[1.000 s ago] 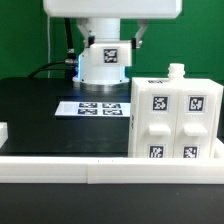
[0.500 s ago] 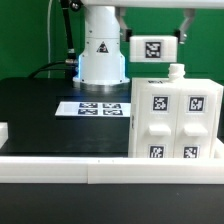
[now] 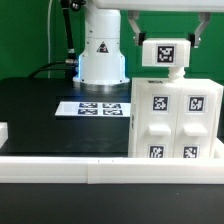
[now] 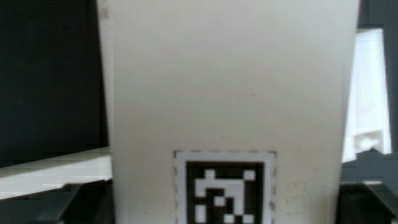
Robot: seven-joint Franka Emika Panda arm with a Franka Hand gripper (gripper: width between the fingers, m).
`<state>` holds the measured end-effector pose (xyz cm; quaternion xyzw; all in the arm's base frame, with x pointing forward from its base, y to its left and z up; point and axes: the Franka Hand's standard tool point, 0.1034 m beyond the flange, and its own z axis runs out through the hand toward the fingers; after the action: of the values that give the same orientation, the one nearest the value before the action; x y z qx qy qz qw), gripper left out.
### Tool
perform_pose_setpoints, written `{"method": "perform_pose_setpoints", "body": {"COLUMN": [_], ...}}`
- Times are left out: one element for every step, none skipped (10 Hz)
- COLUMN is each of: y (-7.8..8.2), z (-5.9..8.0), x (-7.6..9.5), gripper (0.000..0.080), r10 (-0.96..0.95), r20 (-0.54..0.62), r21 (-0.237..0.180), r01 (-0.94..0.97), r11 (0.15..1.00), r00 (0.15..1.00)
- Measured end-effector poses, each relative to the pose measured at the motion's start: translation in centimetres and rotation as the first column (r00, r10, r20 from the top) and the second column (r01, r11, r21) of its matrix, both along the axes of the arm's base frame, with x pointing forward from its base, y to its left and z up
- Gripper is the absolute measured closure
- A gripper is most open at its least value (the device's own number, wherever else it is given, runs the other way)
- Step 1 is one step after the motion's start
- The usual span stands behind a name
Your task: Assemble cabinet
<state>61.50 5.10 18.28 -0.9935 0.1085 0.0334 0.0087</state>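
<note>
The cabinet point(image 3: 175, 118), a big white box with tagged panels on its front, stands at the exterior view's right with a small peg point(image 3: 177, 70) on top. My gripper point(image 3: 166, 45) hangs just above that peg, shut on a small white tagged piece point(image 3: 166, 55) that is clear of the cabinet. Two dark fingers show beside the piece. In the wrist view the held white piece point(image 4: 214, 90) fills most of the picture, with its tag point(image 4: 226, 188) at the gripper point(image 4: 222, 205) end.
The marker board point(image 3: 100, 107) lies flat on the black table point(image 3: 40, 105). A white rail point(image 3: 100, 165) runs along the front. The arm's white base point(image 3: 100, 55) stands behind the board. A small white part point(image 3: 3, 131) shows at the left edge.
The gripper has carried the tagged piece toward the exterior view's right, from over the marker board to above the cabinet, and slightly lower in the last half second.
</note>
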Motion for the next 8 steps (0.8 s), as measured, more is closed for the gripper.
{"method": "perform_pose_setpoints", "body": {"y": [0.3,0.8,1.2,1.3,1.6,1.7,1.5,1.3], "z": [-0.3,-0.4,-0.3,-0.4,-0.4,-0.8,-1.3,-1.6], "x": [-0.3,-0.3,0.0,0.2,0.3,0.1,0.0,0.0], "gripper": [0.0239,0.0239,0.0239,0.0239,0.0239,0.0239,0.0239,0.0239], "r10": [0.002,0.007,0.010,0.012,0.014,0.018,0.017,0.017], "r20": [-0.006,-0.006,-0.003,0.000,0.000,-0.005,-0.002,0.007], "r21": [0.000,0.000,0.000,-0.001,-0.001,-0.002,-0.004,-0.005], "r01": [-0.002,-0.007,-0.010,-0.012,-0.014,-0.018,-0.017,-0.017], "r11": [1.000,1.000,1.000,1.000,1.000,1.000,1.000,1.000], "r00": [1.000,1.000,1.000,1.000,1.000,1.000,1.000,1.000]}}
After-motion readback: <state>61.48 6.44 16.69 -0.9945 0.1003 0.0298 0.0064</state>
